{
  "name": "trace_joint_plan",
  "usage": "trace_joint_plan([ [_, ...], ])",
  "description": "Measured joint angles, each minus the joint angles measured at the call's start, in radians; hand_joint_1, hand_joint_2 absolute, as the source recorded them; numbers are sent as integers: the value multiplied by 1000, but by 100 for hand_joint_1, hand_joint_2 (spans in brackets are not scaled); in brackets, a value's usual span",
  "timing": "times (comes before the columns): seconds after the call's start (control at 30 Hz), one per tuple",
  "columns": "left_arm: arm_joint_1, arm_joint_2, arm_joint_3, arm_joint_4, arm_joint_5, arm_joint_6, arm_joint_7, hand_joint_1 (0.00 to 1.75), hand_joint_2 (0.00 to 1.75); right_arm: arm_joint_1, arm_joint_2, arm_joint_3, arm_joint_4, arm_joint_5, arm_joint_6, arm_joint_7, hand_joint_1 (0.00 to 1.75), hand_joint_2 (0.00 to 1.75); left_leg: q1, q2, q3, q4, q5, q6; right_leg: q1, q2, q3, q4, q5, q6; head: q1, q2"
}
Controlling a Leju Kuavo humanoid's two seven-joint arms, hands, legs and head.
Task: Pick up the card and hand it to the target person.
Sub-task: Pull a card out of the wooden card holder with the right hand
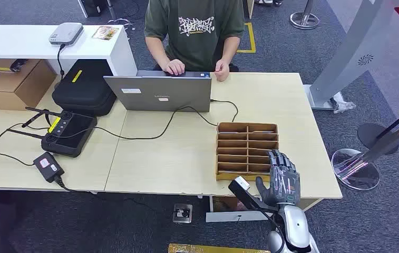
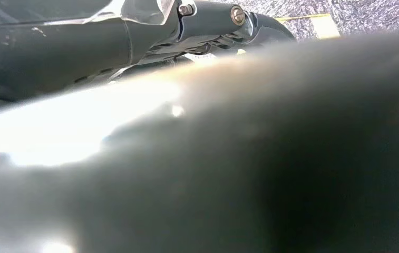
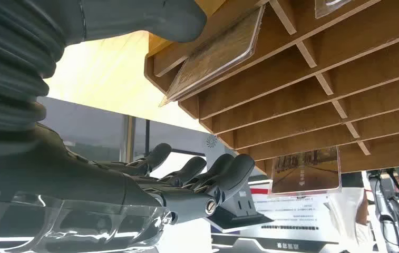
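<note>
A wooden card rack [image 1: 247,150] with two columns of slots stands on the near right of the table. My right hand [image 1: 283,176] is raised against the rack's front right corner, over the lowest right-hand slots. In the right wrist view a clear-sleeved card [image 3: 213,58] sticks out of a slot just under my thumb [image 3: 149,18], while the fingers [image 3: 213,176] are spread apart from it, with nothing between them. A second card [image 3: 305,171] juts from a farther slot. The person [image 1: 194,26] in a green shirt sits across the table. Dark parts of my left hand [image 2: 213,21] show behind a heavy blur.
An open laptop [image 1: 157,92] stands in front of the person, its cable running past the rack. On the left lie a black case [image 1: 84,87], a controller [image 1: 68,132] and a power adapter [image 1: 48,166]. A stanchion base [image 1: 355,168] stands right of the table.
</note>
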Motion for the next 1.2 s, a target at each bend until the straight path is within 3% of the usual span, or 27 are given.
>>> trace_joint_plan([
  [0.13,0,0,0,0,0,0,0,0,0,0,0,-1,-2,0,-2,0,46,175,0,0,0,0,0,0,0,0,0,0,0,0,0,0],
  [0.33,0,0,0,0,0,0,0,0,0,3,-1,-12,-9,0,-2,0,56,175,0,0,0,0,0,0,0,0,0,0,0,0,0,0],
  [0.6,2,6,-1,-1,0,-43,23,0,0,13,-2,-21,-17,0,-4,0,45,175,0,0,0,0,0,0,0,0,0,0,0,0,0,0],
  [0.83,3,4,-1,-7,-2,-11,6,0,0,28,-12,-31,-23,-3,-4,6,46,175,0,0,0,0,0,0,0,0,0,0,0,0,0,0],
  [1.2,6,7,-2,-8,-2,-10,16,0,0,29,-13,-32,-25,-3,0,6,68,175,0,0,0,0,0,0,0,0,0,0,0,0,0,0],
])
